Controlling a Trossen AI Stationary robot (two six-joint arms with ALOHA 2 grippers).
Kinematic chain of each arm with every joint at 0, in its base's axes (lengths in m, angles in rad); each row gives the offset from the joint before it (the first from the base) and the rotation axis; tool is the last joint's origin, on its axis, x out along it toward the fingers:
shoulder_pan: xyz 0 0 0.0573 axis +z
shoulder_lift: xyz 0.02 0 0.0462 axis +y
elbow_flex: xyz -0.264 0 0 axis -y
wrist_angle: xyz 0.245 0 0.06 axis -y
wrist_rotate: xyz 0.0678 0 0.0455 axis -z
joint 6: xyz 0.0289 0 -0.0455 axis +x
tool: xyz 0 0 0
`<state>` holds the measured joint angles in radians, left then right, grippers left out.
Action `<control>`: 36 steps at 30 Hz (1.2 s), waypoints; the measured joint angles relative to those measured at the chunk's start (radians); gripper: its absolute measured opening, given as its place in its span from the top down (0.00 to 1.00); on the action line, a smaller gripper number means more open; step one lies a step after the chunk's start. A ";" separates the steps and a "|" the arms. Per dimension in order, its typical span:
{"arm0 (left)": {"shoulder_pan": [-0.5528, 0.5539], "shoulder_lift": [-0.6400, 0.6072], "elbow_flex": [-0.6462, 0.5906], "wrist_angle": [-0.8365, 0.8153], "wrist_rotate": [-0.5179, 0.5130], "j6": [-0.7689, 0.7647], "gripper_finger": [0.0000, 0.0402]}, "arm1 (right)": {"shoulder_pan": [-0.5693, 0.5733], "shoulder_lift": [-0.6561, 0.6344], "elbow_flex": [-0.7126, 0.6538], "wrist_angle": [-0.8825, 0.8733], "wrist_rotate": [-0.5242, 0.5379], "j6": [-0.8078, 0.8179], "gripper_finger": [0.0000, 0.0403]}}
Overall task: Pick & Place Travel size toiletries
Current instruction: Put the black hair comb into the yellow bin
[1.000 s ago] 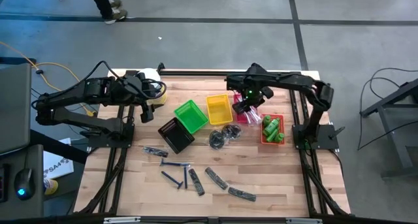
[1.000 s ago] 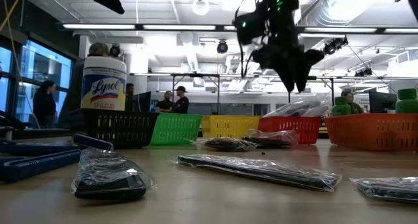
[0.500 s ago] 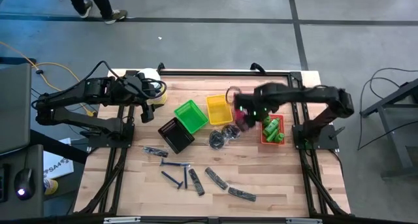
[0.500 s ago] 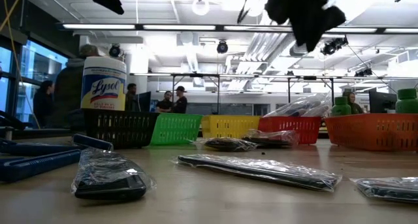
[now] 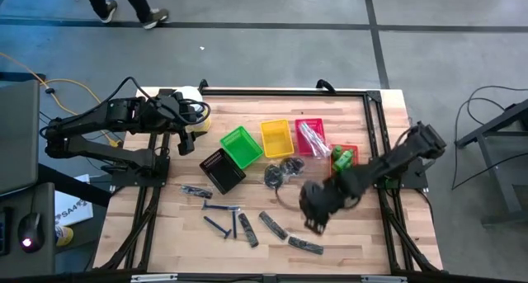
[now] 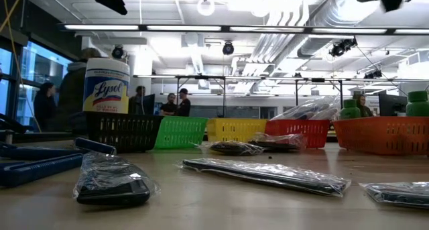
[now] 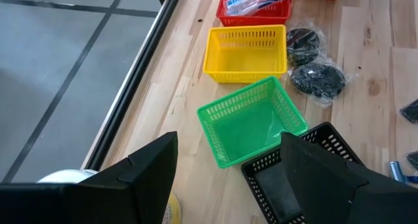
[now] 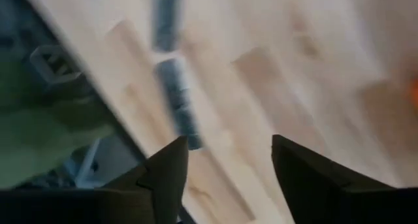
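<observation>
Dark grey strips (image 5: 273,225) (image 5: 305,246), blue razors (image 5: 221,207) and a bagged strip (image 5: 196,190) lie flat on the near half of the table. Bagged dark round pieces (image 5: 283,169) lie mid-table. Green bottles (image 5: 342,159) sit in the orange basket and clear-white packets (image 5: 311,139) in the red basket. My right gripper (image 5: 313,213) is open and empty, above the table near the grey strips. One strip (image 8: 179,113) shows blurred ahead of its fingers (image 8: 228,145). My left gripper (image 5: 186,139) waits open at the far left, beside the white tub (image 5: 191,97).
Yellow (image 5: 276,137), green (image 5: 241,145) and black (image 5: 221,169) baskets stand in a row across the table's middle. They also show in the left wrist view (image 7: 245,48). People stand in the room beyond the table (image 6: 177,102). Bare wood lies at the near right (image 5: 363,233).
My right gripper has swung quickly from above the red basket toward the table's near edge. It now stands over the grey strips. Nothing on the table has moved.
</observation>
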<state>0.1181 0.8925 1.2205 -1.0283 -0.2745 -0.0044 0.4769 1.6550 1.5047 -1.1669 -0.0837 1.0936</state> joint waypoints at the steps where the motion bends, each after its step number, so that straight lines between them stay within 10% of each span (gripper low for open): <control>1: 0.000 0.000 0.000 0.000 0.000 0.000 0.35 | 0.030 0.014 0.000 0.034 0.002 -0.012 0.46; 15: 0.000 0.000 0.000 0.000 0.000 0.033 0.35 | 0.236 0.279 0.000 0.266 0.068 -0.124 0.45; 36: 0.000 0.000 0.000 0.001 0.000 0.045 0.35 | 0.221 0.473 0.004 0.311 0.051 -0.047 0.45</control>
<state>0.1177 0.8925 1.2205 -1.0275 -0.2745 0.0402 0.6974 2.1280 1.5088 -0.8555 -0.0325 1.0464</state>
